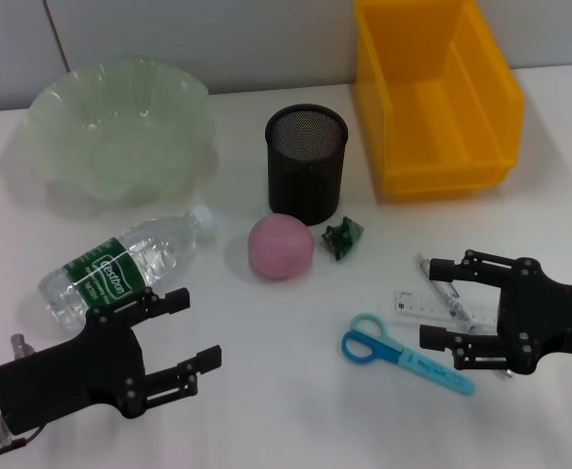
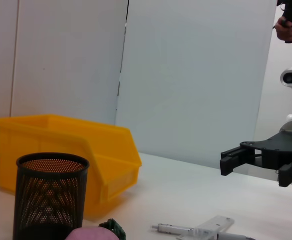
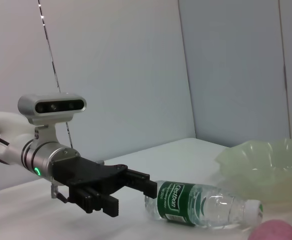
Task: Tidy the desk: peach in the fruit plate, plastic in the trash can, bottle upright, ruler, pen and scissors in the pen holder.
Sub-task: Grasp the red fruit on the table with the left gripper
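Observation:
A pink peach [image 1: 281,246] rests on the table in front of the black mesh pen holder [image 1: 307,161]. Beside it lies a crumpled green plastic wrapper [image 1: 343,237]. The clear bottle [image 1: 124,264] with a green label lies on its side, just beyond my open left gripper [image 1: 196,327]. My right gripper [image 1: 434,301] is open, with the clear ruler [image 1: 427,305] and the pen [image 1: 449,295] lying on the table below it. Blue scissors [image 1: 403,354] lie close by, nearer the table's front. The pale green fruit plate [image 1: 119,122] and the yellow trash can [image 1: 432,93] hold nothing.
The fruit plate stands at the back left, the trash can at the back right and the pen holder between them. In the right wrist view the bottle [image 3: 200,205] lies just past the left gripper [image 3: 131,197].

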Robot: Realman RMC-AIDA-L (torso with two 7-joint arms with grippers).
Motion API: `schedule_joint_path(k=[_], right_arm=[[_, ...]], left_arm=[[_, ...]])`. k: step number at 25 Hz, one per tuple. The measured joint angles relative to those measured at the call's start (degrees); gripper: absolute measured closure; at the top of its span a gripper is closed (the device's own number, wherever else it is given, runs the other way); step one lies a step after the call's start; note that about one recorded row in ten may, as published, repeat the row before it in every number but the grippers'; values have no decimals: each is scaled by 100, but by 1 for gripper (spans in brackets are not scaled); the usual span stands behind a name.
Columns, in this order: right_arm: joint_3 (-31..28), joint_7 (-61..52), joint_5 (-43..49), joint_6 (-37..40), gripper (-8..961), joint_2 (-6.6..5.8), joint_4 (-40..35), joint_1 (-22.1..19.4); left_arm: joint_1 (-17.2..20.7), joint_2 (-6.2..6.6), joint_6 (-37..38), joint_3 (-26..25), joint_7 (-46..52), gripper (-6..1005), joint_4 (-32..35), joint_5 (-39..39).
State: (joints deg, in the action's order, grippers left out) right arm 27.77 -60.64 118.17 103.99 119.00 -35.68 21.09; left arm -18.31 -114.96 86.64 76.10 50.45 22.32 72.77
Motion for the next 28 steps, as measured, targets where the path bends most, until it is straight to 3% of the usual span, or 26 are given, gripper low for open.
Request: schedule_joint_path(k=[12,15,16,17,22,28], right_arm=[[0,0,-15,-42,123,7,2,0],[-1,1,-16,-156,123,14,6,-29],[-9,0,-17,-185,123,16,9,-50],[-29,1,-20,-202,123,16,14,-89],[-89,83,-45,-237,122,18,28,-272],[-88,86,-45,-241,122,16,75,-310]], left_arm=[[0,-12,-5,1,-16,216,0,-1],[-49,-84,-81,-100,-55,216,0,-10],[-131,-216,-293,-286,-58,216,0,-13],[-131,-216,-293,-286,-58,216,0,-13],[-548,-412,-1123,-429,-58,216,-90,-117],[-1253,-419,-1374,-302,-70,217,-493,-149]])
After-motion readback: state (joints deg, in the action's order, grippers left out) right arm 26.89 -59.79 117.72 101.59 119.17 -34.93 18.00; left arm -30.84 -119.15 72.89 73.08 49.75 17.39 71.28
